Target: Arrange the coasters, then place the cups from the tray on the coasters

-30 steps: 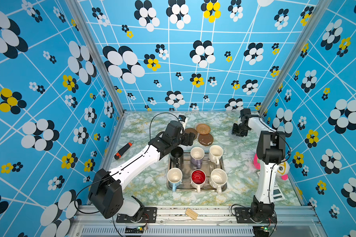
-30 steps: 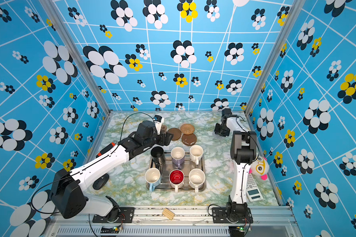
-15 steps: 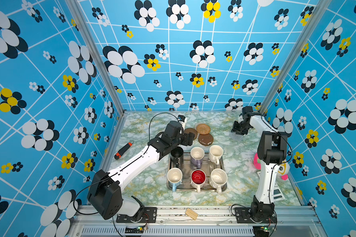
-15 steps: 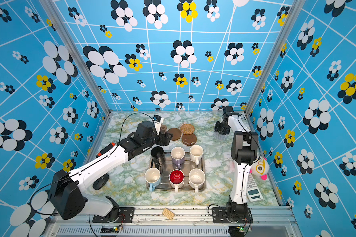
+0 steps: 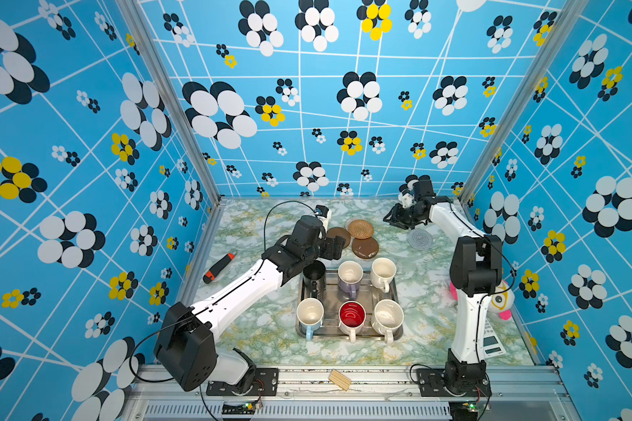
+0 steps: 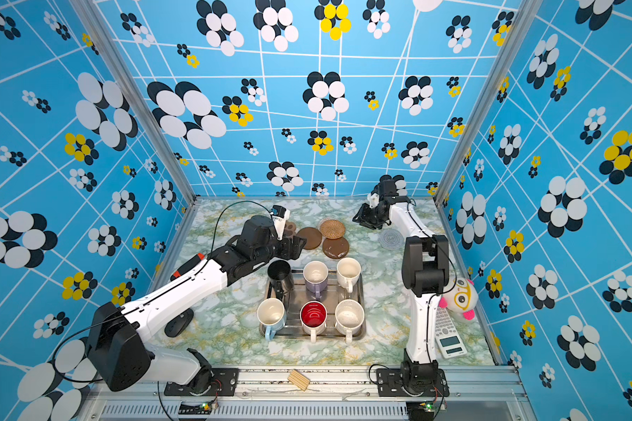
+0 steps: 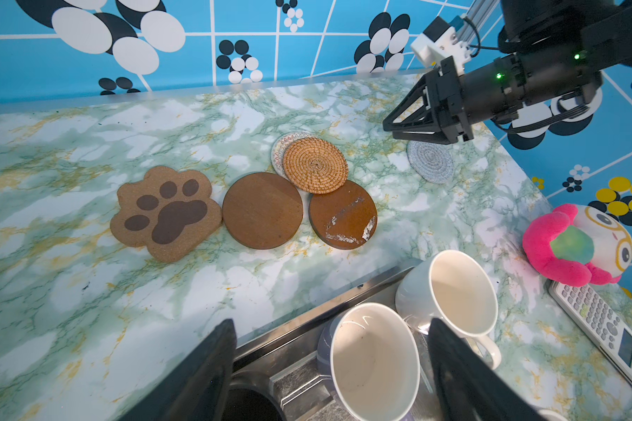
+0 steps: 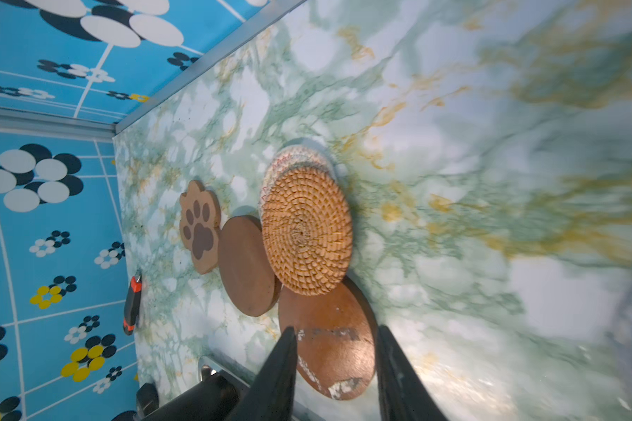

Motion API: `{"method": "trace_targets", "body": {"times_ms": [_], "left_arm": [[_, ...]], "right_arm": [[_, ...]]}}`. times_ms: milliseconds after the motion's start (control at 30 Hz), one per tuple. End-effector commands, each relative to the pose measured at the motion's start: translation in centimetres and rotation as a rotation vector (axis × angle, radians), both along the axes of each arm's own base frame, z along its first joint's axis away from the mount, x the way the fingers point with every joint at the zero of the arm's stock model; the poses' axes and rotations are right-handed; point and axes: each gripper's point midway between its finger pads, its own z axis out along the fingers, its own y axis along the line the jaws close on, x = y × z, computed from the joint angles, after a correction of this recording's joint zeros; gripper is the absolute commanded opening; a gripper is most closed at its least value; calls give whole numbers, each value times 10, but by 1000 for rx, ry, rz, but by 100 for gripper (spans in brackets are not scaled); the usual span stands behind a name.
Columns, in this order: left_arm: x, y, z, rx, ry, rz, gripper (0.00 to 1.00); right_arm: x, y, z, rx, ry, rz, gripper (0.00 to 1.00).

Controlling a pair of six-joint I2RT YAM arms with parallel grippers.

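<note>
Six cups stand in the steel tray (image 5: 343,337): black (image 5: 314,273), lavender (image 5: 350,277), cream (image 5: 383,271), light blue (image 5: 309,315), red-inside (image 5: 352,315) and speckled (image 5: 388,316). Behind the tray lie the coasters. They are a paw (image 7: 166,213), a dark-brown disc (image 7: 262,210), a scuffed brown disc (image 7: 343,215), and a rattan disc (image 7: 315,164) overlapping a whitish lacy one (image 7: 281,145). A grey spiral disc (image 5: 419,238) lies apart to the right. My left gripper (image 5: 334,246) hangs open above the tray's back edge. My right gripper (image 5: 393,218) hovers by the grey disc, open and empty.
A red-and-black tool (image 5: 219,268) lies near the left wall, and a dark oval object (image 6: 179,322) sits under the left arm. A plush toy (image 5: 502,299) and a calculator (image 5: 491,339) are by the right wall. A wooden piece (image 5: 339,379) rests on the front rail.
My right gripper has drifted up and to the left, off the grey spiral coaster, which now shows on the table. The left arm has stayed still.
</note>
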Motion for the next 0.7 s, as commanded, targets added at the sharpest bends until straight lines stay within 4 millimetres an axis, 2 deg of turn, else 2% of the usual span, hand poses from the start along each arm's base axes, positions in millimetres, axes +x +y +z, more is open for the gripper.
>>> {"method": "trace_targets", "body": {"times_ms": [0,133,167,667], "left_arm": [[-6,7,3,23,-20,7,83],[-7,13,5,32,-29,26,84],[-8,14,4,32,-32,29,84],[-8,17,2,52,-35,35,84]], "right_arm": [[5,14,-16,65,46,10,38],[8,20,-33,77,79,16,38],[4,37,-37,75,87,46,38],[15,40,-69,98,132,12,38]]}}
